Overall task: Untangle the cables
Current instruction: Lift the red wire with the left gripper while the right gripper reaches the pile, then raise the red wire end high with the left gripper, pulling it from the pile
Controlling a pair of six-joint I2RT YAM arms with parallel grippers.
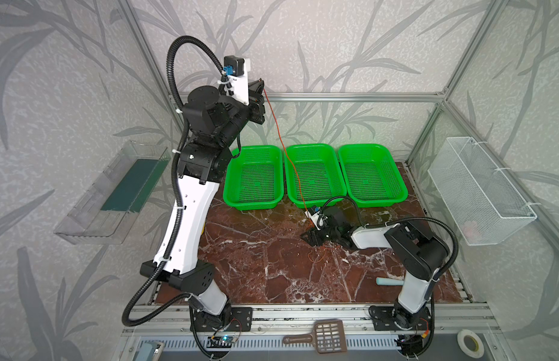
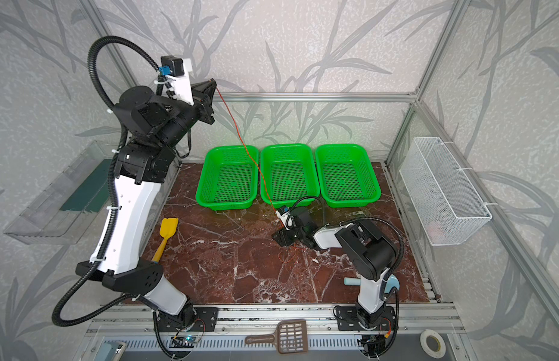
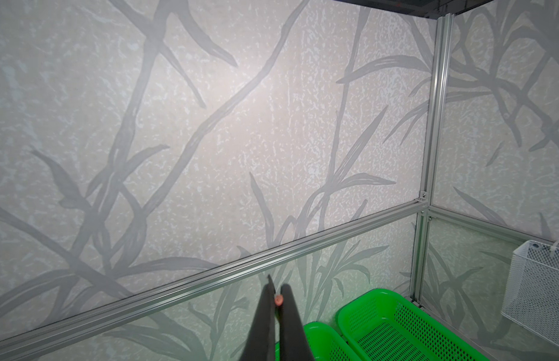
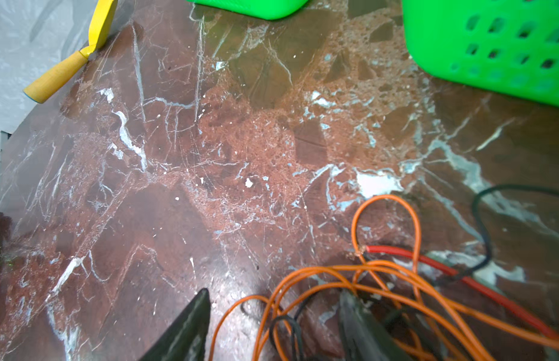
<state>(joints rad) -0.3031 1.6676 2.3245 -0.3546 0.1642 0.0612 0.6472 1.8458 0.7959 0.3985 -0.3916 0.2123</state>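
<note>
The left claw (image 1: 261,89) is raised high at the far left and clenched on the tip of a taut cable (image 1: 275,125). In the left wrist view a salmon-red end shows pinched between its dark fingers (image 3: 264,315). From there the strand slants down and to the right, passing in front of the row of green baskets (image 1: 315,204) in both top views, to the wrist of the right arm. It reads red-orange there, and whether it is the red or the orange one I cannot tell.

The right claw (image 4: 273,292) is low over the middle of the marble tabletop (image 1: 256,259), just near of the baskets, with its jaws spread wide and gripping nothing. The rest of the cables (image 2: 286,258) lie bunched on the tabletop right at this claw. The right wrist view shows the orange cable (image 4: 384,268) in several overlapping loops, some lying between the two fingers and some draped across one of them. The red cable (image 4: 459,275) runs straight under those loops, its bare end resting on the marble. The black cable (image 4: 484,234) curves around the outside of the bunch and also shows as a small loop between the fingers — the three cross one another there.

A yellow toy shovel (image 2: 165,234) lies at the left edge of the tabletop, well apart from the cables
</note>
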